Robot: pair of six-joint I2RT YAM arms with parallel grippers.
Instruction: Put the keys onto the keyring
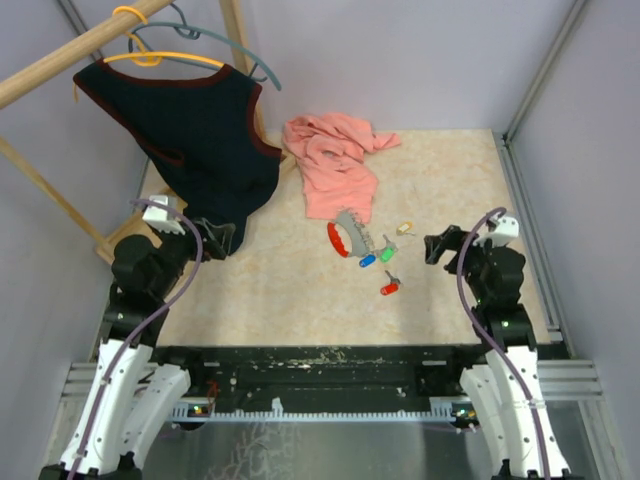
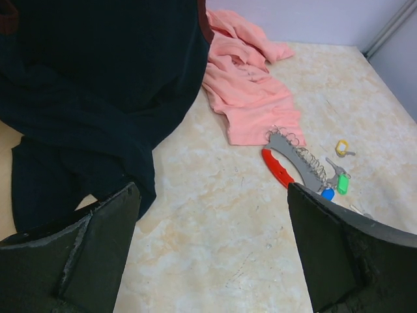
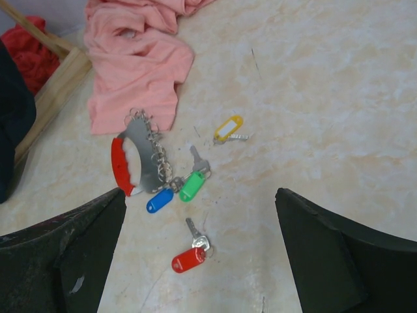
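The keyring (image 1: 345,237) lies mid-table, one side red, the other grey metal with small rings; it also shows in the left wrist view (image 2: 287,163) and the right wrist view (image 3: 130,160). The blue key (image 3: 159,199) and green key (image 3: 193,184) lie at its lower end, touching its rings. The red key (image 3: 190,257) lies loose nearer me. The yellow key (image 3: 227,129) lies loose to the right. My left gripper (image 1: 215,240) is open and empty at the left. My right gripper (image 1: 440,246) is open and empty, right of the keys.
A pink cloth (image 1: 335,160) lies just behind the keyring. A dark vest (image 1: 195,135) hangs from a wooden rack (image 1: 70,50) at the back left, draping close to my left gripper. Metal rails (image 1: 530,200) edge the table on the right.
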